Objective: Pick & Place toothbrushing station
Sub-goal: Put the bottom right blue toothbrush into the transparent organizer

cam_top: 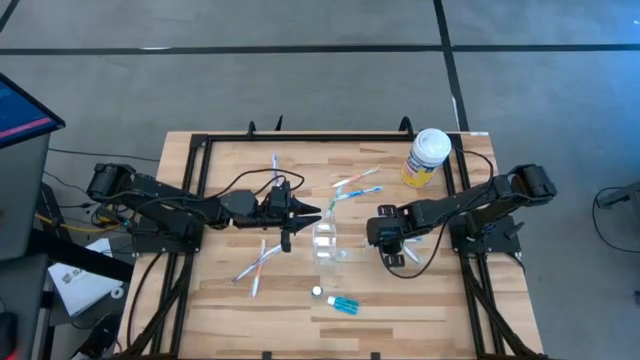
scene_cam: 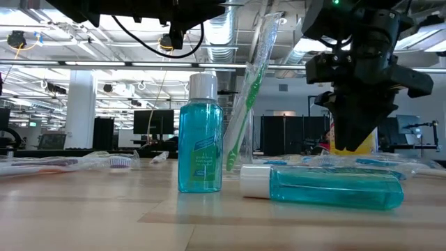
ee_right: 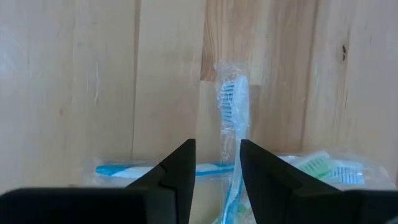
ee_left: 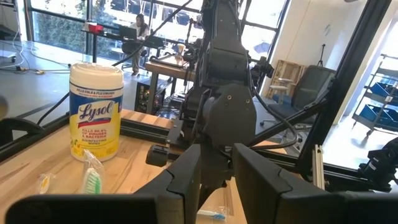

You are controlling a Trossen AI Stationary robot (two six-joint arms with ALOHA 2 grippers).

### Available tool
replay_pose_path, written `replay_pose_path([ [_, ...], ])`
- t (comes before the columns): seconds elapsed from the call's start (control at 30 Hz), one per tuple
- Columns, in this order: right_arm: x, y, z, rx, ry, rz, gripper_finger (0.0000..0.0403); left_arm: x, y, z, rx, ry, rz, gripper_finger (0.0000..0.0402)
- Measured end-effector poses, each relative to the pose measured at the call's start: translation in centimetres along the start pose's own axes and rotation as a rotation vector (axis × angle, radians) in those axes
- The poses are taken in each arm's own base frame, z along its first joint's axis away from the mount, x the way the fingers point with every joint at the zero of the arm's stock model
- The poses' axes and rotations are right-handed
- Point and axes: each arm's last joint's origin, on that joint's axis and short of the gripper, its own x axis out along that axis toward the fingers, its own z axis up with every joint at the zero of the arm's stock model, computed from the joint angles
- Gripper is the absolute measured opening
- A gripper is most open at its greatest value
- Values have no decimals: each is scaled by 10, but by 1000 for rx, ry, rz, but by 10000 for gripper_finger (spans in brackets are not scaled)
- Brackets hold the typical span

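The right gripper, narrowly parted, is just above a plastic-wrapped blue toothbrush beside the clear tumbler; the left gripper is held high, partly open.

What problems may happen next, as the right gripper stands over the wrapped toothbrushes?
1. The right gripper has its fingers just above one wrapped blue toothbrush, which lies across others; closing may catch several wrappers.
2. The clear tumbler stands between both grippers; the left gripper is high above it and might tip it only if lowered.
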Motion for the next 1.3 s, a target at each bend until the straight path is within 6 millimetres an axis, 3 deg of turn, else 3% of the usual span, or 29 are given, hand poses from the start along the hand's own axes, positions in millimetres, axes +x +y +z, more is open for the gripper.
replay_pose_path([
  [0.33,4,-5,0,-10,10,-31,117,0,0,0,0,0,0,90],
  [0.73,32,-3,-1,-19,106,-35,113,0,0,0,0,0,2,90],
  [0.87,34,-2,0,-28,107,-33,91,0,0,0,0,0,5,90],
  [1.07,32,-2,0,-40,99,-26,12,0,0,0,0,0,4,90],
  [1.3,32,-3,0,-26,97,-33,50,0,0,0,0,0,3,90],
])
